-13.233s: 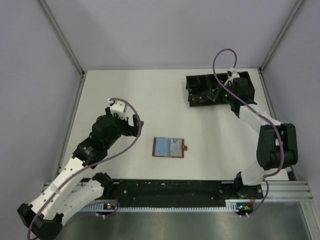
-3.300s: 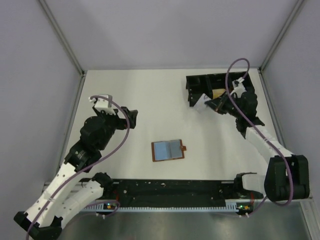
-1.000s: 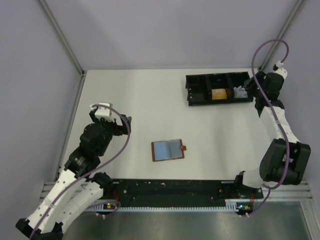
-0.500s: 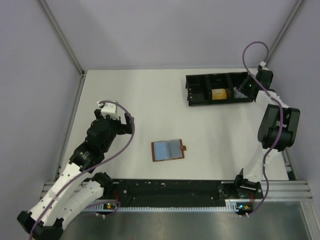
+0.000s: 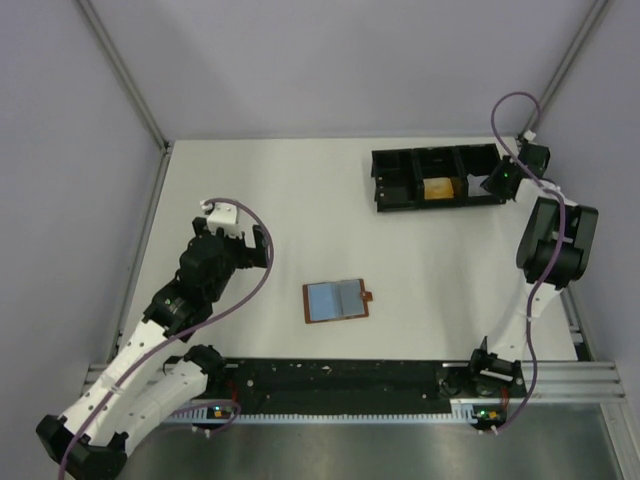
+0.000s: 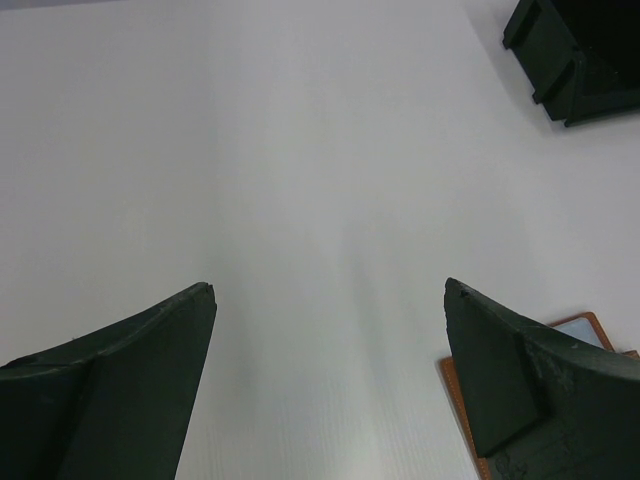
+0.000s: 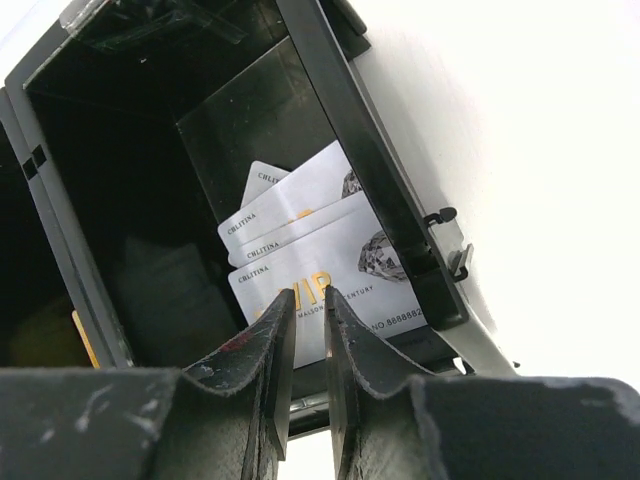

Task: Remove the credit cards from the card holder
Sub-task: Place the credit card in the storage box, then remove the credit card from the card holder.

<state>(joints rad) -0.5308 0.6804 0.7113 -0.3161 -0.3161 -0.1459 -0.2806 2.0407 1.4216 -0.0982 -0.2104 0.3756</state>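
White table between grey walls: the card holder [image 5: 337, 300] lies open near the middle of the near edge, and a black tray [image 5: 435, 153] sits toward the far right corner.

From the left wrist, the left end effector [image 6: 330, 288] is spread wide and empty, with the card holder just beside one finger.

From the right wrist, the right end effector [image 7: 310, 295] is nearly closed on nothing, in front of white cards [image 7: 350, 255] in the tray's end compartment.

Card holder [image 5: 336, 300] leather-like, matt — tray [image 5: 379, 182] glossy black plastic — table [image 5: 250, 190] matt.
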